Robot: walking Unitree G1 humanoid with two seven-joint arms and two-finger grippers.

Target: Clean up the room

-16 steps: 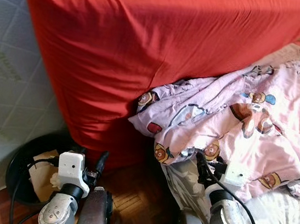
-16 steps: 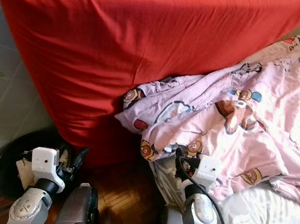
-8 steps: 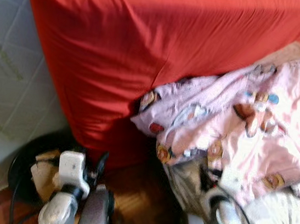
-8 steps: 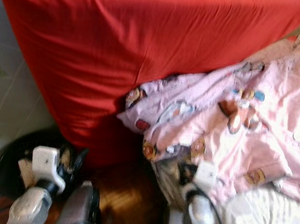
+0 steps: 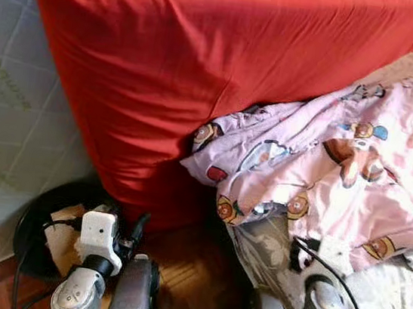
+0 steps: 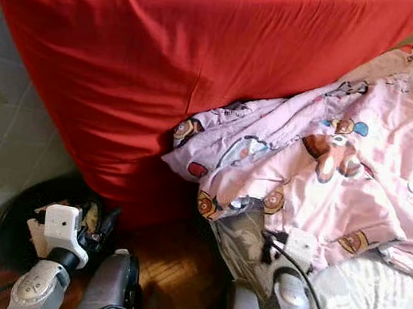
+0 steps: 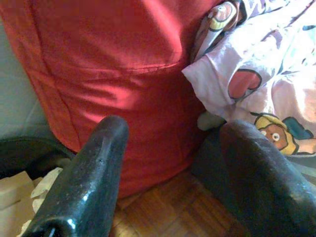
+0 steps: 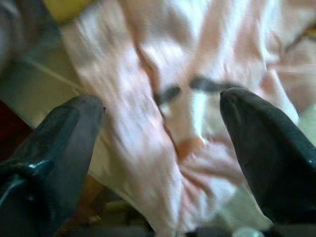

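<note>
I am holding my right pincer (image 8: 163,163) wide over the pink cartoon sheet (image 5: 341,172), lying at 2 o'clock against the red cushion (image 5: 202,70). I should bite one thick fold. Left pincer (image 7: 168,182), also wide, is hanging by the black bin (image 5: 38,216).

The wooden parquet floor (image 5: 176,272) shows at 6 o'clock in the head views, dark and glossy. A black bin (image 5: 37,224) stands on it at 8 o'clock, with crumpled paper and cardboard inside. The red sheet (image 5: 202,70) hangs down from 12 o'clock and its low corner reaches the floor beside the bin. At 3 o'clock the pink cartoon-print blanket (image 5: 342,165) spreads over the bed, touching the red sheet, above white bedding (image 5: 393,301) at 5 o'clock
</note>
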